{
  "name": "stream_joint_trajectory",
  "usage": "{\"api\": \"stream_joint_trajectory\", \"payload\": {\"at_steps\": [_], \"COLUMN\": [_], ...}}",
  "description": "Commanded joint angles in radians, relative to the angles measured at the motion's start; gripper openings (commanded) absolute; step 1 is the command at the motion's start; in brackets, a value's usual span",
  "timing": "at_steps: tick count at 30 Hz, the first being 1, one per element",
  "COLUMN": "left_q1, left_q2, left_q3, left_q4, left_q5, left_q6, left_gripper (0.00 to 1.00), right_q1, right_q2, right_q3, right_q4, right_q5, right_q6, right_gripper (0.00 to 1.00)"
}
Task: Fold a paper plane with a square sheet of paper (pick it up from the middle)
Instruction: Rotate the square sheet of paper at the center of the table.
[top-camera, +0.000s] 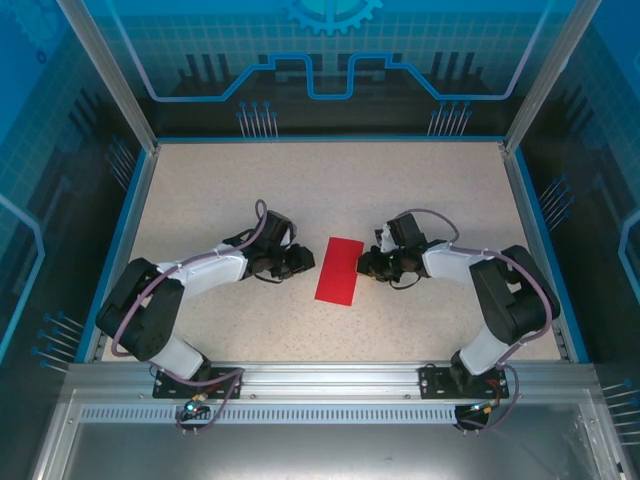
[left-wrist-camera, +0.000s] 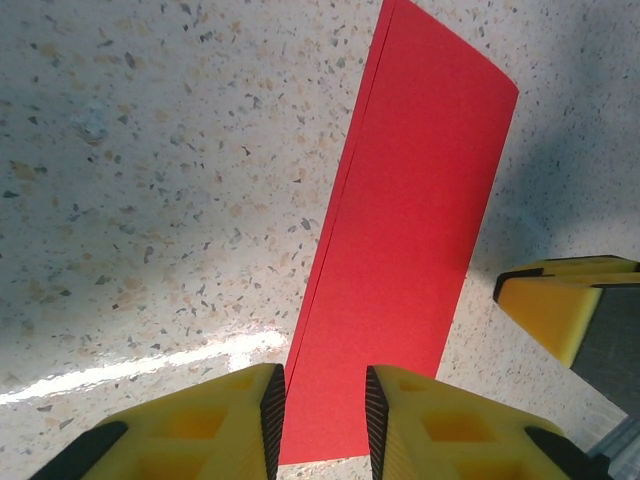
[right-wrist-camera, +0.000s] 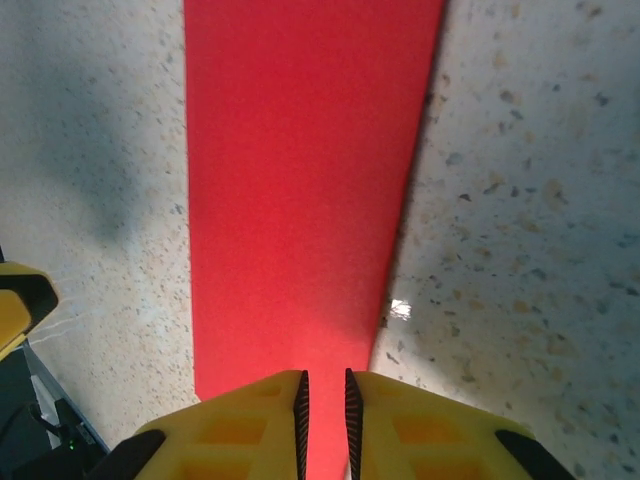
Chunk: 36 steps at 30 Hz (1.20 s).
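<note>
Flatly, red paper (left-wrist-camera: 405, 230) stretches ahead from left end effector (left-wrist-camera: 323, 405).

Robot lab cell: aluminium frame (top-camera: 320, 378), blue circuit-print wall panels (top-camera: 200, 50), speckled test table (top-camera: 330, 190).

The square sheet of paper (top-camera: 339, 270) is a uniform bright red; the tabletop (top-camera: 330, 190) is cream, speckled with dark grey and tan flecks, and edged in blue. The fingers (left-wrist-camera: 215, 425) are yellow with black ribbed inner pads, and the arms (top-camera: 200, 272) are black and white, with cables that appear pale lilac. The enclosure walls (top-camera: 200, 50) are blue, patterned with lighter cyan circuit-like lines.
</note>
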Motion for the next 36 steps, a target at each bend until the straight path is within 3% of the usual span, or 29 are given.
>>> {"api": "stream_joint_trajectory", "payload": {"at_steps": [1,26,36], "left_q1": [0.009,0.009,0.009], "left_q2": [0.017,0.074,0.075], "left_q3": [0.008,0.039,0.042], "left_q4": [0.013,-0.002,0.002], "left_q5": [0.037,0.06,0.077], "left_q6": [-0.013,0.013,0.013], "left_gripper": [0.32,0.33,0.35], "right_q1": [0.009,0.006,0.004], "right_q2": [0.04,0.265,0.215], "right_q3": [0.027,0.239,0.307], "right_q4": [0.036,-0.062,-0.166], "right_q5": [-0.04,-0.067,-0.113], "right_q6": [0.018,-0.095,-0.187], "right_gripper": [0.19,0.16,0.17]}}
